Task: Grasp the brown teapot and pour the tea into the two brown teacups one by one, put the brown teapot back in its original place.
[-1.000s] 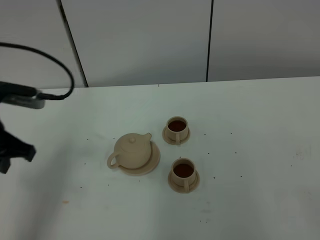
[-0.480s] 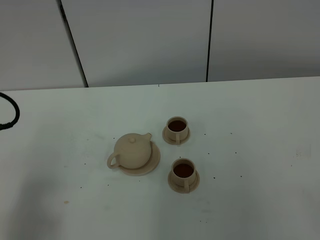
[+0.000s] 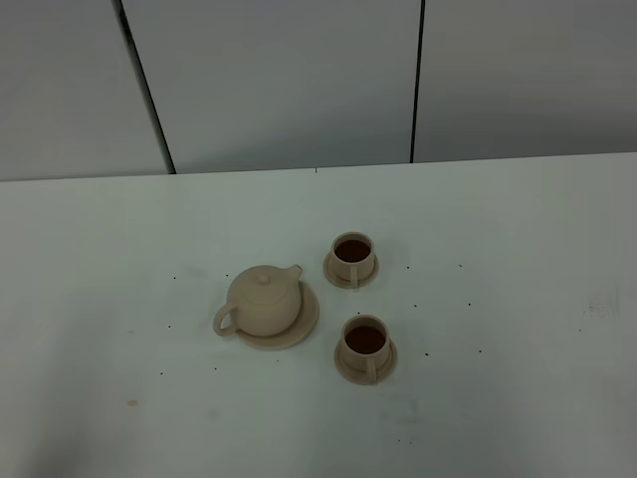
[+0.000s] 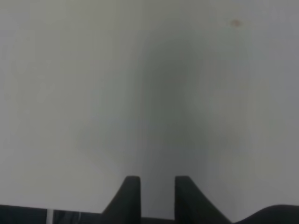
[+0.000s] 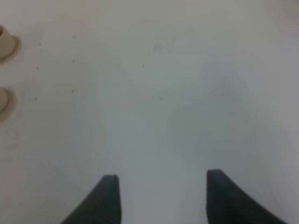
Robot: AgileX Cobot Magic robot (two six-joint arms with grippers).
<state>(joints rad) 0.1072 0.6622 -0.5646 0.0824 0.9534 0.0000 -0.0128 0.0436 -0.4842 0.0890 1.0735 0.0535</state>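
The brown teapot (image 3: 263,301) stands upright on its flat round plate (image 3: 309,321), the original place, left of the table's middle, with its spout toward the back right. The two brown teacups (image 3: 351,259) (image 3: 365,348) sit on small saucers to its right, both holding dark tea. Neither arm appears in the high view. My left gripper (image 4: 157,184) hovers over bare white table, its fingers a small gap apart with nothing between them. My right gripper (image 5: 161,186) is wide open over bare table, with the rims of both teacups (image 5: 5,43) (image 5: 4,100) at the edge of its view.
The white table (image 3: 518,259) has small dark specks scattered around the tea set. A grey panelled wall (image 3: 299,80) rises behind the table's far edge. A small brownish spot (image 4: 235,22) marks the surface in the left wrist view.
The left arm and its black cable, seen at the left edge of the high view a second ago, have withdrawn out of that view. Teapot and cups have not moved.
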